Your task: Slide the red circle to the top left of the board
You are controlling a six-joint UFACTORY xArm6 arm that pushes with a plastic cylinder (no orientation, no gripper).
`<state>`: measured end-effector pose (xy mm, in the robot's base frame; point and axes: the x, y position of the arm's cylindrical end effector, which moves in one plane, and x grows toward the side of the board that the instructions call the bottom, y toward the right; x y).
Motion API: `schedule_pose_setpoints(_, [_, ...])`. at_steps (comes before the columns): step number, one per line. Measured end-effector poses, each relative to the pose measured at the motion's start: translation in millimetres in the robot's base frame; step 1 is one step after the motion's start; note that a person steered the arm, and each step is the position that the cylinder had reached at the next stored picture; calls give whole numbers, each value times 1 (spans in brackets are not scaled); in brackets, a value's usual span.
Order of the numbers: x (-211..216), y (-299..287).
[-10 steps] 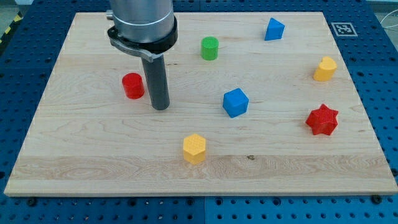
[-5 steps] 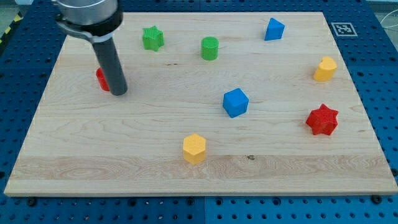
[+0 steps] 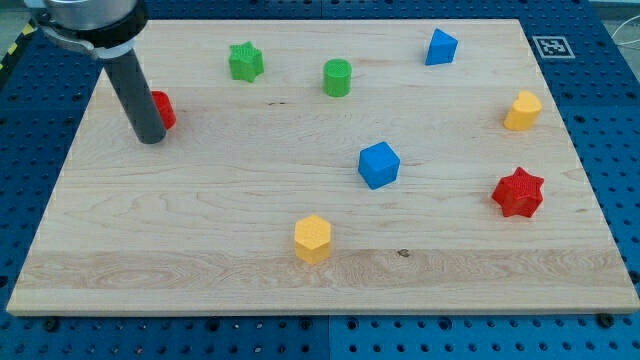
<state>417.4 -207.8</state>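
Because our rod stands in front of it, the red circle [image 3: 162, 108] shows only on its right side; its left part is hidden. The rod's upper housing is cut off by the view's top. Our tip [image 3: 150, 139] rests on the tabletop [image 3: 200, 250] at the view's upper left, just below and left of the red circle; we cannot tell whether they touch. We carry no hand, so nothing is gripped. The red circle lies near the tabletop's left edge, below its top left corner.

The green star [image 3: 245, 62] and green cylinder [image 3: 338, 77] lie to its right near the top. The blue block [image 3: 440, 47] sits near the top right, the blue cube [image 3: 379, 165] near the centre. A marker tag [image 3: 551, 46] occupies the top right corner.
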Motion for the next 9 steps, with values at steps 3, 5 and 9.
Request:
schedule_pose_setpoints(3, [-11,3])
schedule_pose_setpoints(5, [-33,25])
schedule_pose_setpoints(9, [-48,-28])
